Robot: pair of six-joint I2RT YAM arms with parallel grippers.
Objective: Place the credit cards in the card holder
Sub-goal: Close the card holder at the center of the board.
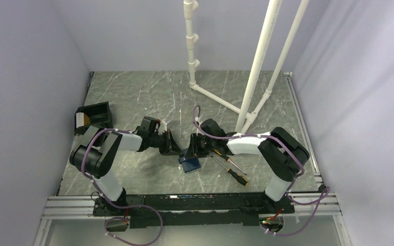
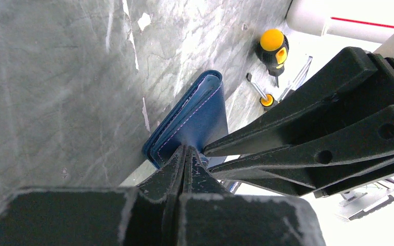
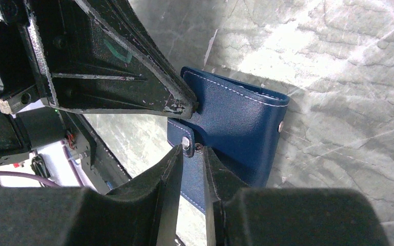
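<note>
Closest to the right wrist camera, the right gripper (image 3: 192, 148) has its jaws a little apart, one on each side of the clasp tab (image 3: 187, 142) of the card holder (image 3: 241, 123), with no clear pinch on it. Opposite it, the left gripper (image 2: 184, 152) is closed tight on the holder's edge just above that tab, so the two tips nearly touch. The navy holder is folded shut and held between the arms over the middle of the table (image 1: 149, 92), its long side running away from the left gripper. The tab lies straight ahead of the right gripper, which probably has to pull it to open the fold. Something orange-yellow, likely the credit cards (image 1: 82, 121), sits in the black box (image 1: 100, 111) well apart to the left, nearer the left arm.
</note>
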